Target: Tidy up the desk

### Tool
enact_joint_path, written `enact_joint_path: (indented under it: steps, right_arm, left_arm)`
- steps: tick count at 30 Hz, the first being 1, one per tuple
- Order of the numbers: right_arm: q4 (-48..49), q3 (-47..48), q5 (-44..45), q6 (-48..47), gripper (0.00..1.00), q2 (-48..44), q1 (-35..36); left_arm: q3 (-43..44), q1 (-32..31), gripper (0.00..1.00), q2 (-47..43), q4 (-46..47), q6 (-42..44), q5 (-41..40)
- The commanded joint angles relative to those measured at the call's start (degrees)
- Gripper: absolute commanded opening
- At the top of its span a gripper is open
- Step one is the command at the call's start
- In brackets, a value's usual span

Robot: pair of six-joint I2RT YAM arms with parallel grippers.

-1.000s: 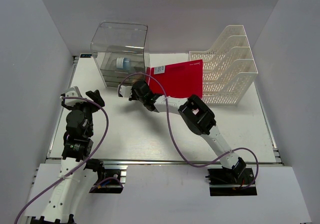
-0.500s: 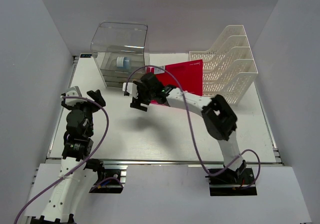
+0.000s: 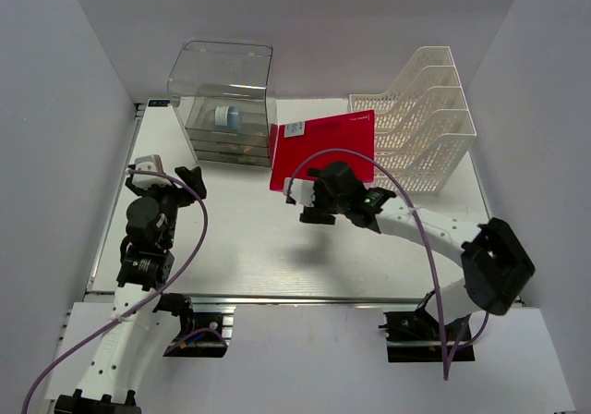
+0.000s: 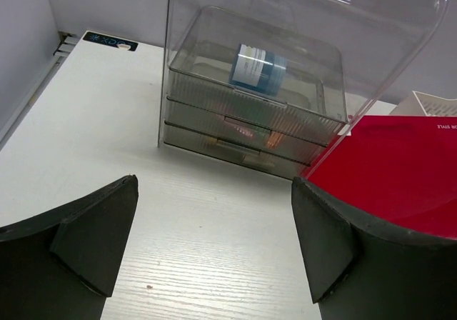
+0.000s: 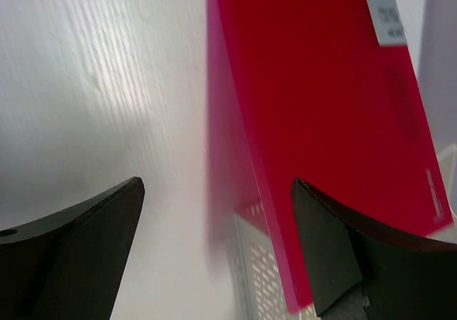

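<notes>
One desk (image 3: 240, 248): white tabletop beneath both your arms.
File rack (image 3: 425, 118): back right.
Drawer box (image 3: 222, 100): back left.
Red folder (image 3: 328, 146): propped against the rack.
Right gripper (image 3: 305, 204): fingers wide, empty, above mid-desk.
Left gripper (image 3: 166, 176): fingers wide, empty.

Left gripper (image 3: 164, 178), right gripper (image 3: 305, 203) — both empty, jaws wide apart.

Matte white counter (image 3: 240, 238), faintly grained, edged by a silver rail (image 3: 305, 298) at lower frame. Upper left: clear plastic drawer box (image 3: 222, 72) holding a blue-and-white cylindrical jar (image 4: 257, 68). Centre: flat red plastic folder (image 3: 337, 141) with a white label (image 3: 295, 128). Upper right: white mesh file rack (image 3: 429, 118). Purple cables (image 3: 194, 238).
</notes>
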Motion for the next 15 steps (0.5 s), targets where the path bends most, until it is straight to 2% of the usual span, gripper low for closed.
enact_joint_path:
  steps: [1,3,9,15]
  right_arm:
    - [7.99,-6.70,8.97,-4.89,0.89,-7.71,-0.51]
    - [12.50,-11.26,12.11,-6.82,0.89,-8.96,-0.51]
    - [24.80,-16.38,17.13,-11.83,0.83,-6.51,-0.86]
    - [39.82,-16.12,23.73,-20.08,0.83,5.95,-0.86]
  left_arm:
    - [0.31,0.23,0.98,-0.28,0.24,0.76,2.26]
    - [0.31,0.23,0.98,-0.28,0.16,0.84,2.08]
    - [0.31,-0.30,0.98,0.68,-0.19,1.02,0.76]
    - [0.31,-0.30,0.98,0.51,-0.11,1.02,0.68]
